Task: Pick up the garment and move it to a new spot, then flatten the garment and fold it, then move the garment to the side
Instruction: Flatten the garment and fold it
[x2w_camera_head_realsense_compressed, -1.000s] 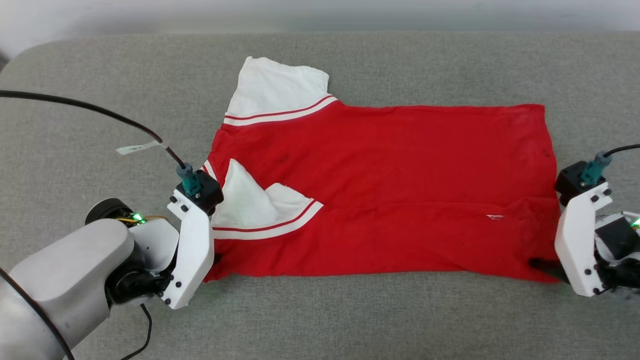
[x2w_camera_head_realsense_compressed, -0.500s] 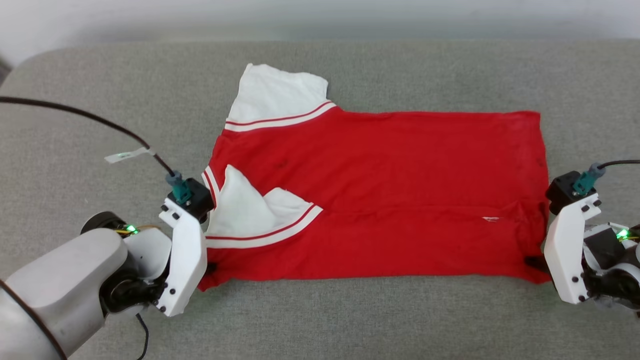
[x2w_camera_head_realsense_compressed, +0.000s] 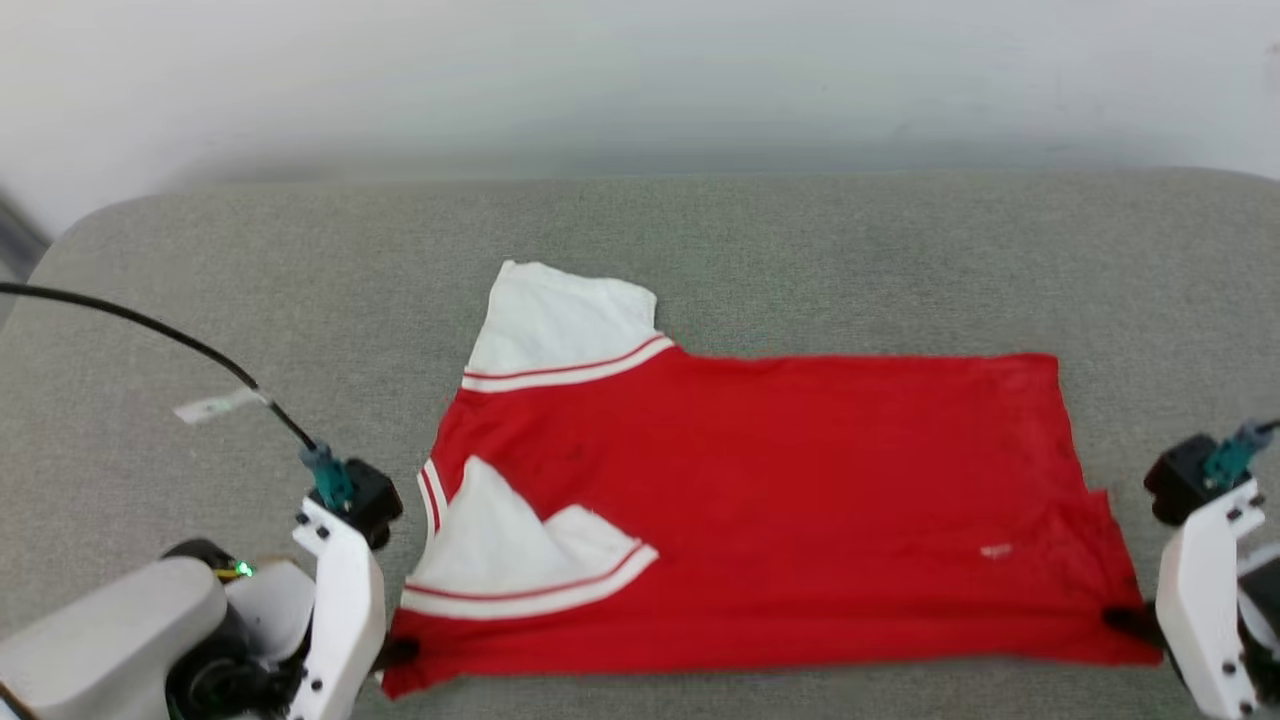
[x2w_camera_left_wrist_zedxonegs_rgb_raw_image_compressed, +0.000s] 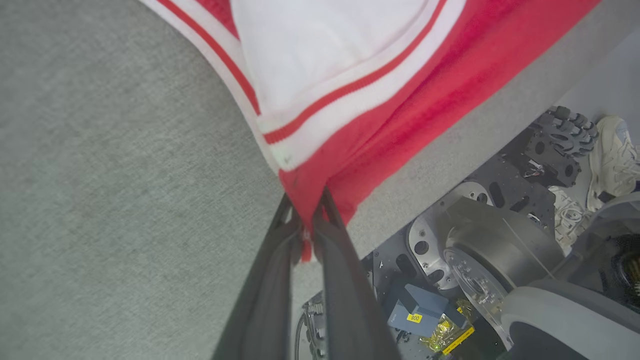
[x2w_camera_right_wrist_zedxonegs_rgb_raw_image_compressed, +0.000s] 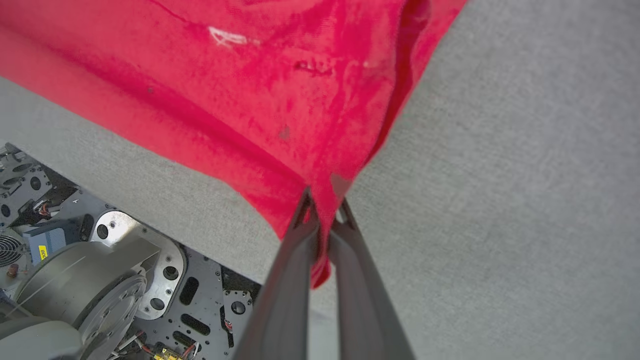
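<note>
Left claw (x2w_camera_left_wrist_zedxonegs_rgb_raw_image_compressed: 306, 212) clamped on shirt (x2w_camera_head_realsense_compressed: 780, 480) near-left corner, right claw (x2w_camera_right_wrist_zedxonegs_rgb_raw_image_compressed: 324, 200) on near-right. Risk: thin pinch slips under uneven pull, fold skews.

White wrist brackets (x2w_camera_head_realsense_compressed: 345, 600), grey forearm (x2w_camera_head_realsense_compressed: 110, 640), teal cable plugs (x2w_camera_head_realsense_compressed: 328, 482).

Label (x2w_camera_head_realsense_compressed: 996, 550) on garment (x2w_camera_head_realsense_compressed: 800, 480) too small to read; right wrist housing (x2w_camera_head_realsense_compressed: 1200, 600) cut by edge
</note>
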